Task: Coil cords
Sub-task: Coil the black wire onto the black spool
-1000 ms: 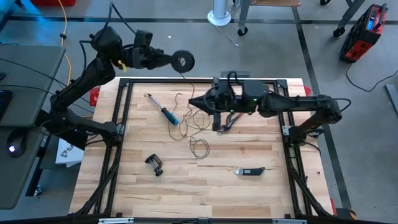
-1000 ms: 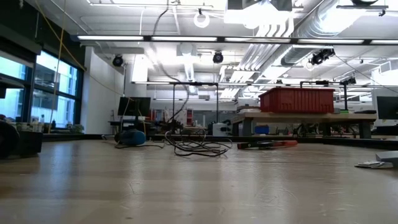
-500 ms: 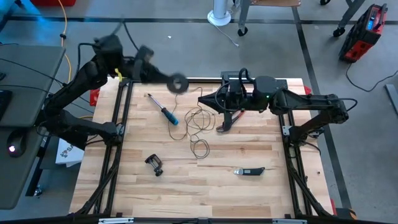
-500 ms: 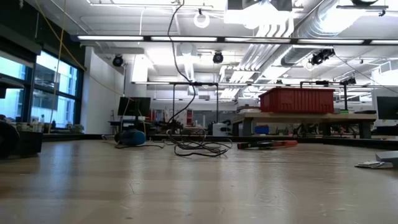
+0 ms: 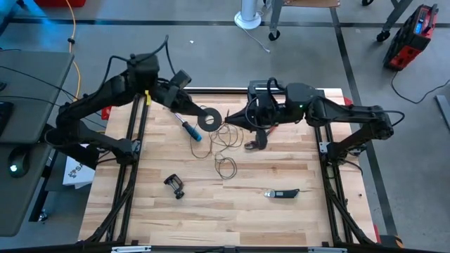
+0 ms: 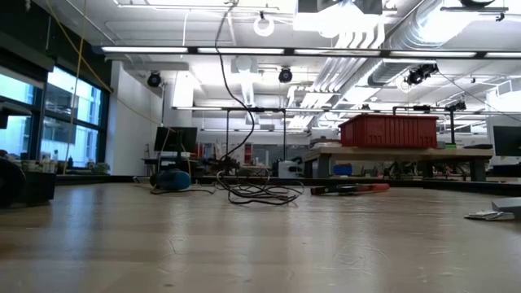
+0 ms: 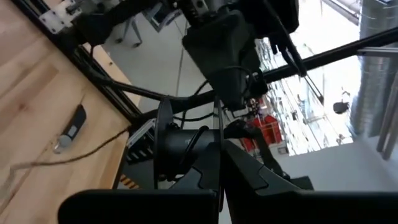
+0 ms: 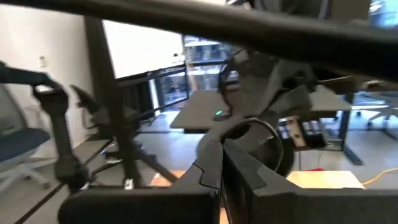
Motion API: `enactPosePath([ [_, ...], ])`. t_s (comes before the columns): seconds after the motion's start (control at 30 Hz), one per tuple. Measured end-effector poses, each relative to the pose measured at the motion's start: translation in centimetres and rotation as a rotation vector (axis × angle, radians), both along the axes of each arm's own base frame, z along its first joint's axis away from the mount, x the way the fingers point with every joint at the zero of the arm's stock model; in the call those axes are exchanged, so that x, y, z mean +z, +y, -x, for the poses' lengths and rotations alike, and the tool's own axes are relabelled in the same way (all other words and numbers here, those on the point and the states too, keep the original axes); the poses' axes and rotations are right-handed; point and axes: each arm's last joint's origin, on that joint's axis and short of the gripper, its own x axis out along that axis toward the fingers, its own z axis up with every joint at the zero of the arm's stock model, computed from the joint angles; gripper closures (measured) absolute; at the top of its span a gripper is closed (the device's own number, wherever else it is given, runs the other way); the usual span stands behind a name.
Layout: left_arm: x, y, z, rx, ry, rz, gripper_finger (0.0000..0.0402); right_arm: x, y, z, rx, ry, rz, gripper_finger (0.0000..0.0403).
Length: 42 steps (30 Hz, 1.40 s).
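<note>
**Black reel pinched over the far-centre of the table, thin cord trailing below**

Black round reel sits at the tip of the left gripper, above the wooden table near its far-centre. Left fingers are pressed together on the reel; in the left wrist view the disc stands edge-on right at the fingers.

Right gripper faces it from the other side, just beside the reel, fingers pressed together. Can't tell whether it pinches the cord. In the right wrist view the reel shows just past the fingers.

The hair-thin dark cord hangs from the reel area and lies in loose loops on the table between the two grippers and toward the middle. Low view shows it piled on the wood, one strand rising up out of frame.

Elsewhere on the table:
- blue-handled screwdriver, just beside the reel
- red-handled pliers, under the right arm
- small black clamp, near-left
- dark utility knife, near-right
</note>
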Motion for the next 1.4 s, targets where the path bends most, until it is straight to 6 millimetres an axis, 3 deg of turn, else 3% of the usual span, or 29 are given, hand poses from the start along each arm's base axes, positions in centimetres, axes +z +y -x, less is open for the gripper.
enactPosePath([
  [0.4, -1.2, -2.0, -3.0, -0.210, 0.029, 0.074, 0.0401, 2.6, 0.1, 1.9, 0.040, 0.093, 0.148, 0.0403],
  [0.77, 0.3, -4.1, -6.8, -0.352, -0.215, 0.176, 0.0401, 2.8, -0.7, 1.6, 0.008, 0.074, 0.188, 0.0403],
  [1.03, 0.7, -3.7, -8.4, -0.331, -0.389, 0.171, 0.0401, 2.5, -0.7, 0.0, 0.014, 0.023, 0.153, 0.0403],
  [1.4, 1.8, -1.5, -7.9, -0.196, -0.593, 0.081, 0.0401, 2.3, -0.6, -2.3, 0.040, -0.074, 0.069, 0.0403],
])
